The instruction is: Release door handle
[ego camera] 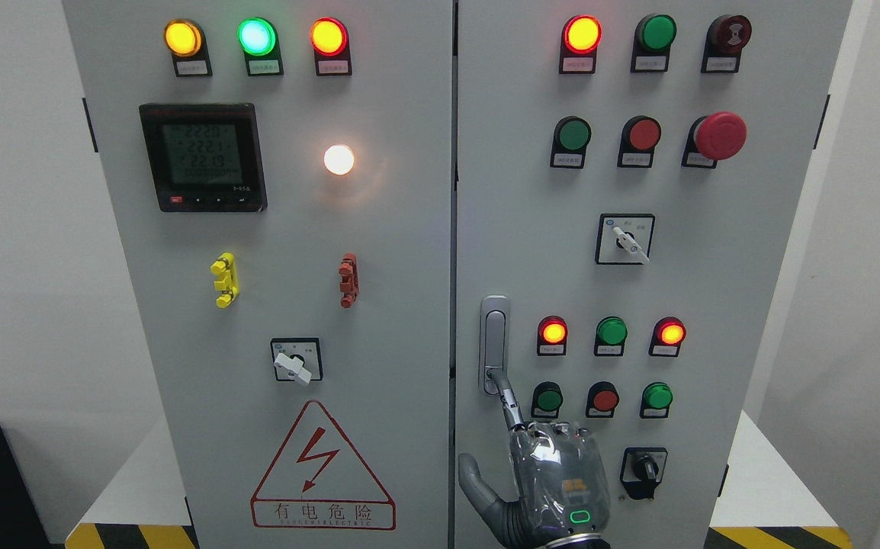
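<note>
The hand point(554, 476) is showing glossy silver-grey plating, dark segmented fingers point(510, 400), orange lettering and a glowing green ring

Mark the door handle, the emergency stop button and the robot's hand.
door handle point(494, 335), head view, middle of its silver lever.
emergency stop button point(721, 136), head view, red cap.
right hand point(558, 476), head view, back of hand.

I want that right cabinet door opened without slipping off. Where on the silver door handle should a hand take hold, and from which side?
Grip the door handle at its lower end, coming from below and in front: it is a slim upright bar lying flush in its recess. The right hand already has one fingertip there; hooked fingers would probably hold better than a pinch.
</note>
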Robot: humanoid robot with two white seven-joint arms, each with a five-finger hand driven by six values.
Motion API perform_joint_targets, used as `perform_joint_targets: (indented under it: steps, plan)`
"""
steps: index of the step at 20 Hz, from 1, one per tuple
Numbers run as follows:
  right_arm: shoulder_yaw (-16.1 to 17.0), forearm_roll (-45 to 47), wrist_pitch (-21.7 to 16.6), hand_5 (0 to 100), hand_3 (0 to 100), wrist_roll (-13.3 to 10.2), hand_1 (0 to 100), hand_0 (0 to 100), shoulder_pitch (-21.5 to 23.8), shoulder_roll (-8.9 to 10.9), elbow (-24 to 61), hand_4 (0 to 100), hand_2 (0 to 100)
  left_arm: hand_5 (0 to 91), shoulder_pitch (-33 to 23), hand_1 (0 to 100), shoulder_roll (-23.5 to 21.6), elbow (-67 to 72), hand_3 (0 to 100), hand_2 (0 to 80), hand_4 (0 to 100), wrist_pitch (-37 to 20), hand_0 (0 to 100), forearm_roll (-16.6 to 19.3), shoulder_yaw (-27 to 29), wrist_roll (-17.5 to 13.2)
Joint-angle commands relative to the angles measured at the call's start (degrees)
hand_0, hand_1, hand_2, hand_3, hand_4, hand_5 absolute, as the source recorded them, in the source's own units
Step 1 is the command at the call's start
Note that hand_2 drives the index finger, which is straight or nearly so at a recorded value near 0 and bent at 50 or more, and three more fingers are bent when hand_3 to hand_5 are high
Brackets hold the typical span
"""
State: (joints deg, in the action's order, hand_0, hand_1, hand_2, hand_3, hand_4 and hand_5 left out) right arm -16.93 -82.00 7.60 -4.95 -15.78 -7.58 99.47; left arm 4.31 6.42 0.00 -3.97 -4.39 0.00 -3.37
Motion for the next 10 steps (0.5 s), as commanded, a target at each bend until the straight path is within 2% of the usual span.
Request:
perform_joint_targets:
  steps: [1, 10]
  plan:
    - [0.1, 0.0, 0.0, 99, 100, 0.1, 27, 38, 0.3, -0.07, -0.3, 100, 4, 0.0, 0.0, 0, 0.0, -1.1, 9, 2.2, 1, 0.0, 0, 0.0, -1.2, 0.0]
    - [0.0, 0.0, 0.0, 99, 100, 0.2, 27, 38, 0.3, -0.16, -0.7, 100, 4, 0.0, 0.0, 0, 0.0, -1.1, 9, 2.3, 1, 0.0, 0, 0.0, -1.2, 0.0]
